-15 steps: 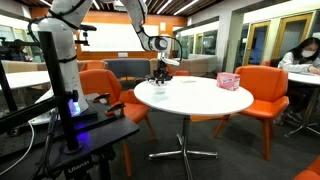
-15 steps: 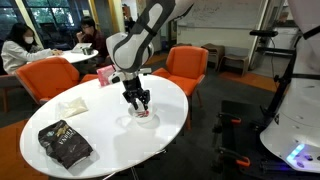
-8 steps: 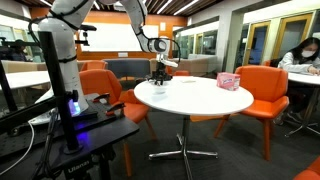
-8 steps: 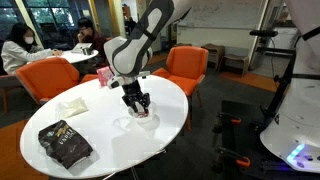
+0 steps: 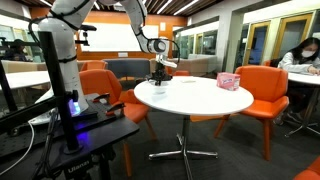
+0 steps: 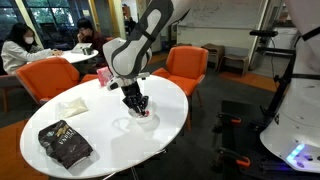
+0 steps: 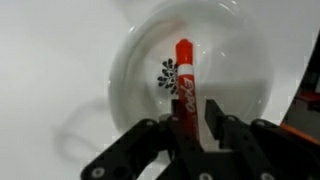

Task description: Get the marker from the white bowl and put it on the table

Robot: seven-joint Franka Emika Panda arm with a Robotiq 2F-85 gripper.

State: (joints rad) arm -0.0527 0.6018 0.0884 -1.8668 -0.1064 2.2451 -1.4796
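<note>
Black jaws come in from the bottom edge of the wrist view, standing narrow on either side of the near end of the marker [image 7: 186, 75]. The blur hides whether they press on it or only flank it. The marker is red with white print and lies inside the white bowl [image 7: 130, 95], running from the jaws toward the far wall, just beside a small dark flower-like mark [image 7: 168, 75] on the bowl's floor. In an exterior view the robot arm [image 6: 140, 45] reaches straight down into the bowl [image 6: 149, 119], which sits near the edge of the white surface [image 6: 110, 135]. A dark bag [image 6: 65, 145] lies well apart from it at the near rim, a pale cloth [image 6: 72, 104] farther in, and a pink box [image 6: 104, 76] at the far side. Orange chairs [image 6: 187, 65] stand beyond.
</note>
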